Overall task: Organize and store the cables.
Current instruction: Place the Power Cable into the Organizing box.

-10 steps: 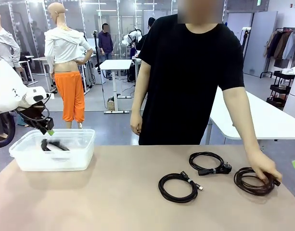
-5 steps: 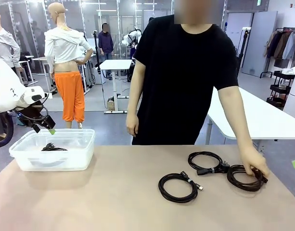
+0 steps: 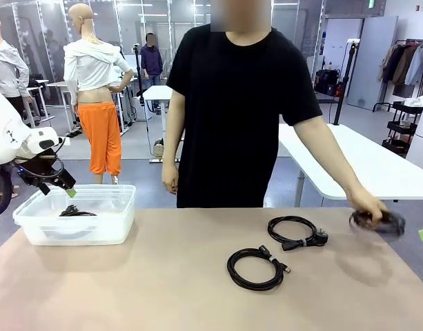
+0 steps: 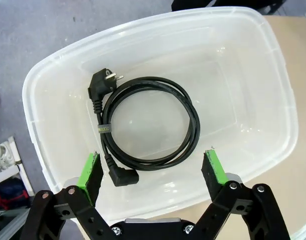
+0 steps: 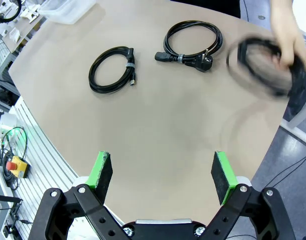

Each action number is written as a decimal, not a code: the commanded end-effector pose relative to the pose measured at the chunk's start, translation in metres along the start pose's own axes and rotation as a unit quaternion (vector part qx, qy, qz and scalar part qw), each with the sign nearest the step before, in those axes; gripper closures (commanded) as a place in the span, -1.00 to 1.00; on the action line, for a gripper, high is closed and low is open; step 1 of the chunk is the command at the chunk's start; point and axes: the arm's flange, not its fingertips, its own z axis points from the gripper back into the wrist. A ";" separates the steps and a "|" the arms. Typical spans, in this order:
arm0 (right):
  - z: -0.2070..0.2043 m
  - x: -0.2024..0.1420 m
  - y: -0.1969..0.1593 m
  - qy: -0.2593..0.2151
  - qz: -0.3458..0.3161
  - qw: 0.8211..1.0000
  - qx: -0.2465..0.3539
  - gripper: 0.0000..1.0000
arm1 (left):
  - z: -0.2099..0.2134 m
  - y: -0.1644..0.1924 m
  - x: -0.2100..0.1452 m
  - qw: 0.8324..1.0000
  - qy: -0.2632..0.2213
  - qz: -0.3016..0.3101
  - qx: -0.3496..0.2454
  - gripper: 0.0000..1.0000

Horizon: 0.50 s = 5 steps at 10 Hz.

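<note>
A tan table (image 3: 163,296) stretches wide, its middle and near side bare, in a large workroom with white desks (image 3: 377,169) beyond. A person (image 3: 239,117) stands at the far edge, one hand (image 3: 363,205) holding a blurred dark coil (image 3: 380,223) above the far right corner. A clear bin (image 3: 32,231) sits at the far left edge with a coiled cable (image 4: 194,125) inside and the left gripper (image 4: 152,167) above it, jaws spread and empty. Right of centre lie a near coil (image 3: 231,267) and a far coil (image 3: 297,243), close but apart. The right gripper (image 5: 162,167) hovers over the table, jaws wide, holding nothing.
</note>
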 end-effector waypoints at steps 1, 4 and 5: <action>-0.001 0.000 -0.001 0.002 0.004 1.000 -0.004 -1.00 | -0.003 0.004 0.012 1.000 -0.001 -0.001 0.000 -1.00; -0.001 0.000 -0.001 0.002 0.004 1.000 -0.004 -1.00 | -0.003 0.004 0.012 1.000 -0.001 -0.001 0.000 -1.00; -0.001 0.000 -0.001 0.002 0.004 1.000 -0.004 -1.00 | -0.003 0.004 0.012 1.000 -0.001 -0.001 0.000 -1.00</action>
